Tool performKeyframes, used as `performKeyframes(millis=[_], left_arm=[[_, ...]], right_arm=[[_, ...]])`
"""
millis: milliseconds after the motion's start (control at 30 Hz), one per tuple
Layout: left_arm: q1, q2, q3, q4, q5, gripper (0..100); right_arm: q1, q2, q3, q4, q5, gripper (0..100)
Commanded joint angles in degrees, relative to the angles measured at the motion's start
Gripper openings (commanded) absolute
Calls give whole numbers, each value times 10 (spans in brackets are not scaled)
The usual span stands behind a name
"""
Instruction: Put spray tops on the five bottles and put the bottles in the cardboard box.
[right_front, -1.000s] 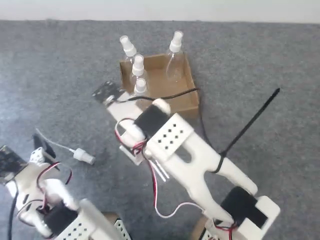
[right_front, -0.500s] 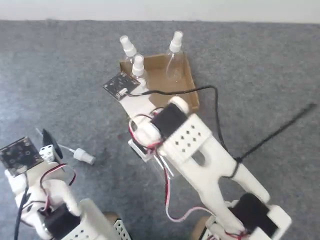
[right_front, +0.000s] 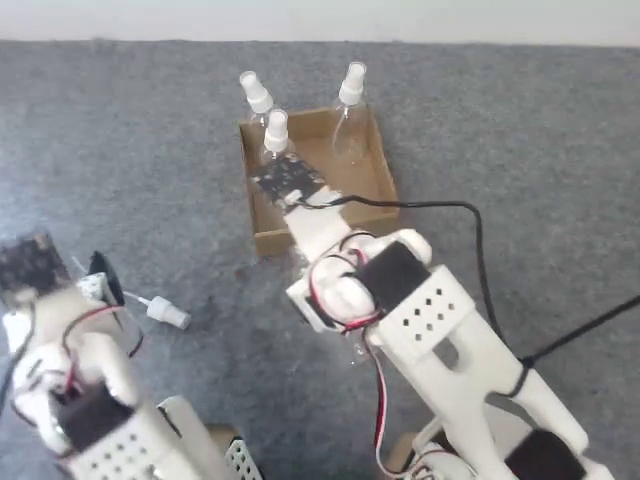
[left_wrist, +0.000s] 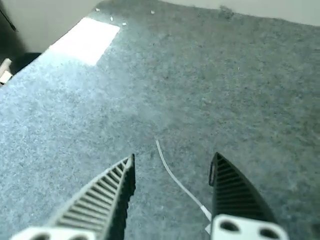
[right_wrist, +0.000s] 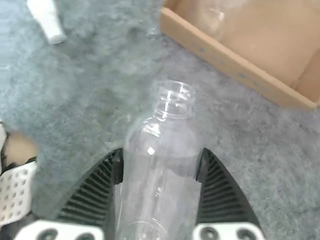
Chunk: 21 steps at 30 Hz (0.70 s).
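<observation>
1. Now my right gripper is clamped around an uncapped clear bottle, just beside the cardboard box.
2. My left gripper hangs spread apart above the carpet, the loose spray top's thin tube lying between its fingers.
3. Four capped bottles stand in the box.

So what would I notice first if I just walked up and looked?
Probably the right gripper clamped on a clear bottle with no top, close to the cardboard box. Then the capped bottles standing at the box's far end, and one loose spray top lying on the grey carpet near the left gripper.
</observation>
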Motion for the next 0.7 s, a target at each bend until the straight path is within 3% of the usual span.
performKeyframes(millis=[0, 400, 667], left_arm=[[4, 136, -71, -1, -37, 231], [6, 389, -181, -2, -99, 231], [60, 547, -243, -2, -149, 228]], right_arm=[[27, -60, 35, -43, -3, 49], [28, -141, 164, -133, -2, 49], [28, -140, 169, -137, -4, 49]])
